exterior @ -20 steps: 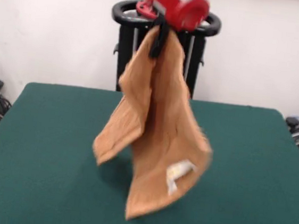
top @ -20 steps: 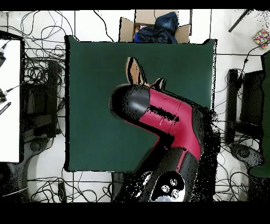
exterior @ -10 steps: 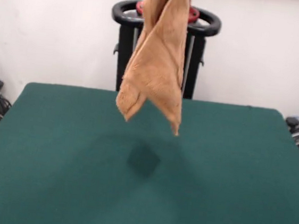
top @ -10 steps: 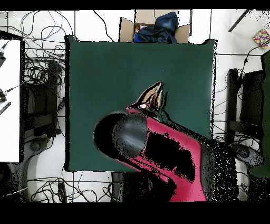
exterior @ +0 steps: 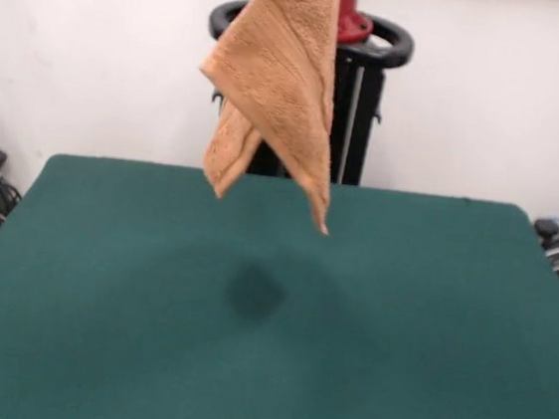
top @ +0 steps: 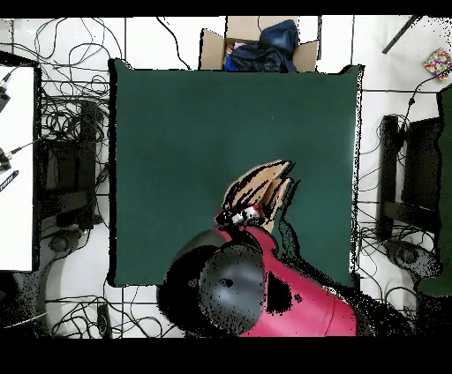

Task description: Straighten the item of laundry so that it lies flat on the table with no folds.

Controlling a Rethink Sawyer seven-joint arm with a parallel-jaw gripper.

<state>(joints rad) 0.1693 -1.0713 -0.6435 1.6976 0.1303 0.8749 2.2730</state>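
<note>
The item of laundry [exterior: 278, 79], an orange-tan terry towel, hangs bunched and twisted high above the table [exterior: 265, 348]. Its top runs out past the upper edge of the front view. Two pointed corners dangle, the lowest near the table's far edge, and nothing of the towel touches the green cloth. A dark shadow lies on the felt below it. From overhead the towel [top: 262, 188] shows as a folded clump just past the end of the red and black arm [top: 256, 295]. My gripper [top: 245, 214] sits at the towel's near end, shut on it and mostly hidden by the arm.
The black pedestal [exterior: 367, 89] stands behind the table's far edge. A cardboard box with dark clothes [top: 260, 46] sits beyond one table edge in the overhead view. Cables cover the floor on both sides, and a white desk [top: 16, 168] stands at the left.
The towel has been lifted well clear of the table and carried back toward the robot's base. Its hanging part swung left and its shadow shrank.
</note>
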